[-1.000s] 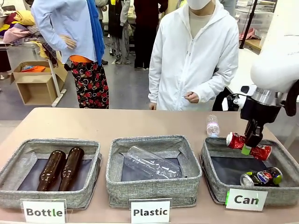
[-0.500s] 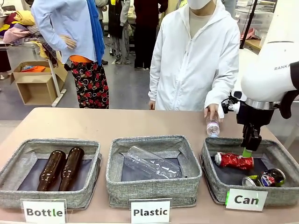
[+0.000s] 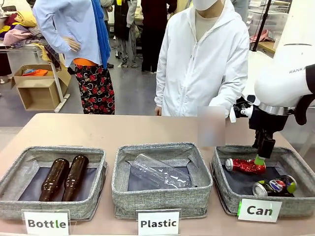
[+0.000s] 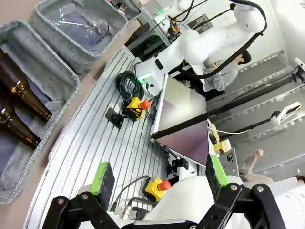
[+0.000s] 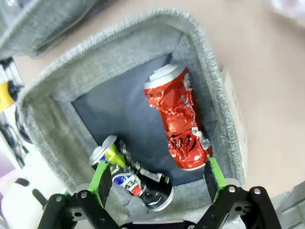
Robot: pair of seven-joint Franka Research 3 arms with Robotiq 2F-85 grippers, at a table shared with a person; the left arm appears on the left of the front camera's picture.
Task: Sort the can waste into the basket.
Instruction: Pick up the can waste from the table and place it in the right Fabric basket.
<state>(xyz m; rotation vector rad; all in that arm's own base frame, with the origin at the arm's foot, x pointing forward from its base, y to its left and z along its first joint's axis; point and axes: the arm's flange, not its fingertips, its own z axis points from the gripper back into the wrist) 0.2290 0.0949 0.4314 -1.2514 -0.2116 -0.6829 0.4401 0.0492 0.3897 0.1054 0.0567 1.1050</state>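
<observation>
Now the right gripper hangs just above the far part of the "Can" basket, which sits at the right end of the tabletop; its fingers stand wide apart and hold nothing. Below it the crushed red can lies on its side on the basket's dark lining, against the far wall. The dark blue-black can lies near the basket's front right corner, close to the red one but apart from it. From the right wrist, both cans show between the spread green pads, the red can along one wall. The left gripper is also spread wide and empty, out past the edge of the table over a ribbed metal base.
</observation>
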